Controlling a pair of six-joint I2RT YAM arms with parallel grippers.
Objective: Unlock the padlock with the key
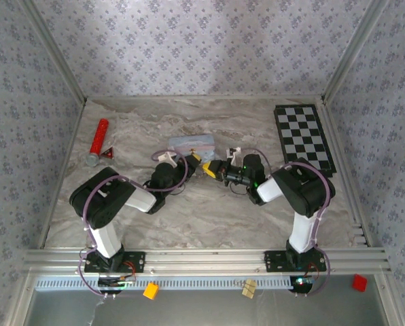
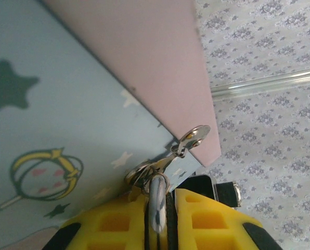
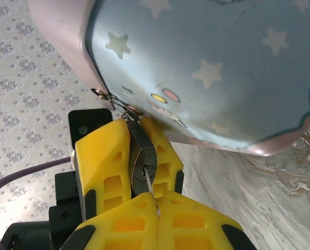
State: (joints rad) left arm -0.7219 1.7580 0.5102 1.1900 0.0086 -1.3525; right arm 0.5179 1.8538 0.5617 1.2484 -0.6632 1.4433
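Observation:
The padlock (image 3: 141, 153), a small dark metal block, is clamped between the yellow fingers (image 3: 100, 156) of my left gripper (image 1: 192, 161), keyhole facing the right wrist camera. Its silvery shackle (image 2: 157, 200) rises between the left gripper's (image 2: 163, 203) fingers and hooks into a metal ring on the pale blue tin (image 1: 192, 144). My right gripper (image 3: 156, 202) is shut on the key (image 3: 148, 182), whose thin blade sits in the keyhole. In the top view the right gripper (image 1: 211, 168) meets the left one just in front of the tin.
A red cylinder with a silver end (image 1: 98, 140) and a small red triangular piece (image 1: 109, 154) lie at the far left. A black-and-white checkerboard (image 1: 304, 138) lies at the back right. Wallpapered walls enclose the marble table (image 1: 209, 217).

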